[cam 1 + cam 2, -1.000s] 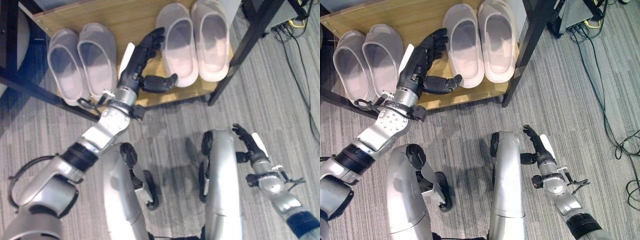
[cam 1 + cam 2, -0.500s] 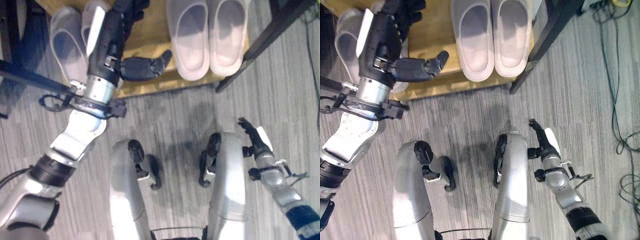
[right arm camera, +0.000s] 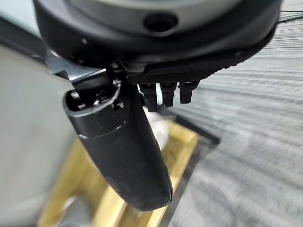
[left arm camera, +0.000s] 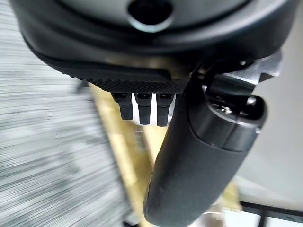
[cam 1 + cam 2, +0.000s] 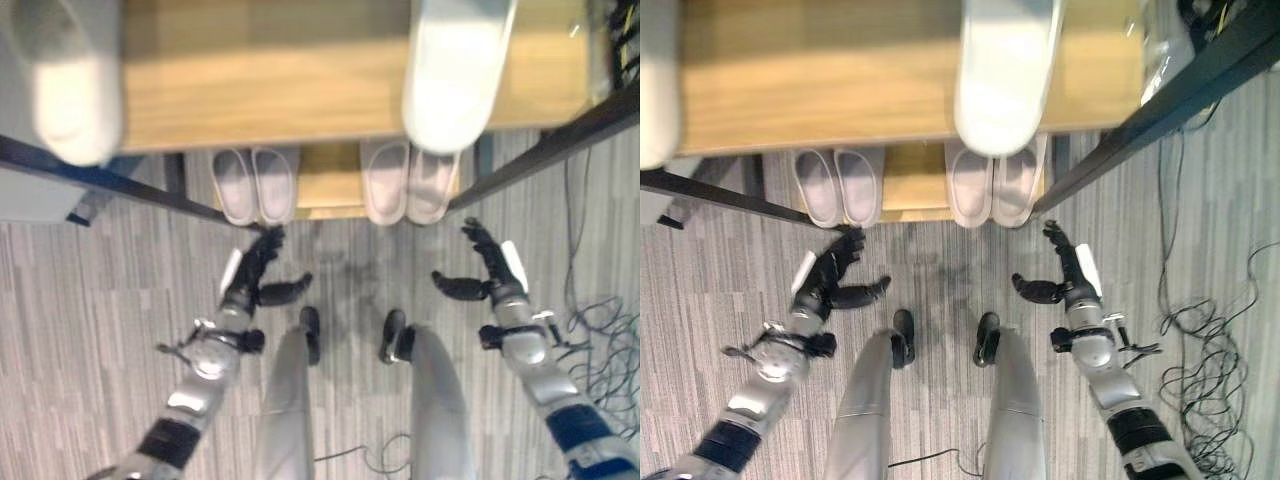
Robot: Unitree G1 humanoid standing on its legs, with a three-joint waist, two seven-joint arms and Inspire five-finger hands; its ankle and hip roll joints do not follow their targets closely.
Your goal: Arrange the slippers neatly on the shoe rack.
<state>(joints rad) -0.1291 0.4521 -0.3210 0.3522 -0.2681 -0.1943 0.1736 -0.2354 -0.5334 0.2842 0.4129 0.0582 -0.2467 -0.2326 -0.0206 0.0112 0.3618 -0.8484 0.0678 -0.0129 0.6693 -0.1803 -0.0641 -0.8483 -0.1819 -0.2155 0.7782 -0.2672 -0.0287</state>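
Two pairs of pale slippers stand side by side on the rack's low wooden shelf, one pair on the left [image 5: 255, 185] and one on the right [image 5: 410, 190]. On the upper wooden shelf [image 5: 270, 90] lie a pale slipper at the left [image 5: 65, 80] and another at the right [image 5: 455, 75], toes over the front edge. My left hand [image 5: 255, 275] hovers open over the carpet just in front of the left pair, thumb out. My right hand [image 5: 490, 265] hovers open in front of the right pair. Both thumbs [image 4: 203, 156] [image 3: 118, 151] stand clear, holding nothing.
Black frame bars [image 5: 540, 150] run diagonally at both sides of the rack. Loose cables [image 5: 1200, 330] lie on the grey carpet at the right. Bare carpet [image 5: 90, 300] stretches in front of the rack.
The camera has pulled back and up, bringing the upper shelf into view. My left hand has come off the low shelf to the carpet in front; my right hand has risen forward.
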